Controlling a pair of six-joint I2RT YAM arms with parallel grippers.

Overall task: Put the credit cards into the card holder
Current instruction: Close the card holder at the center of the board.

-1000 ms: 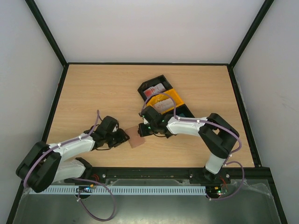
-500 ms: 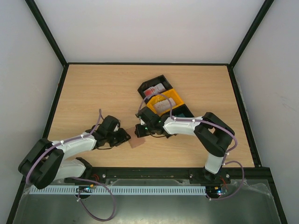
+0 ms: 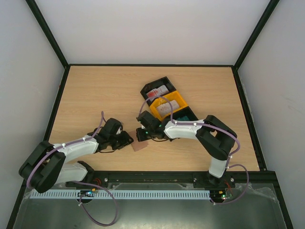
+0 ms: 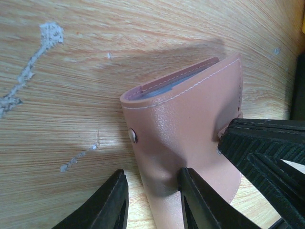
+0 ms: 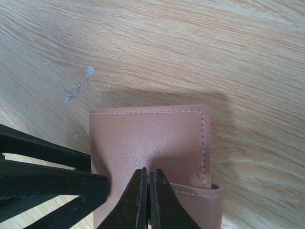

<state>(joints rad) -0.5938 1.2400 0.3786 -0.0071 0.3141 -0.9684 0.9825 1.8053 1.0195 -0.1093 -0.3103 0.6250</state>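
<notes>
Opening the card holder point(image 4: 186, 138) comes first: your left gripper point(image 4: 152, 202) is part open around its edge, your right gripper point(image 5: 146, 198) nips the flap, so peel gently.

The lower end of the card holder point(image 4: 188, 143) is cut off by the frame's bottom edge in both wrist views. Its pockets are hidden (only a thin blue sliver shows at the fold). The cards point(image 3: 158, 91) in the trays point(image 3: 167, 101) are too small for markings to be read.

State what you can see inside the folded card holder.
Little. In the left wrist view the card holder gapes slightly at its top edge, showing a dark red lining strip and a grey-blue layer. Whether any card sits inside cannot be seen; the cover hides it.
</notes>
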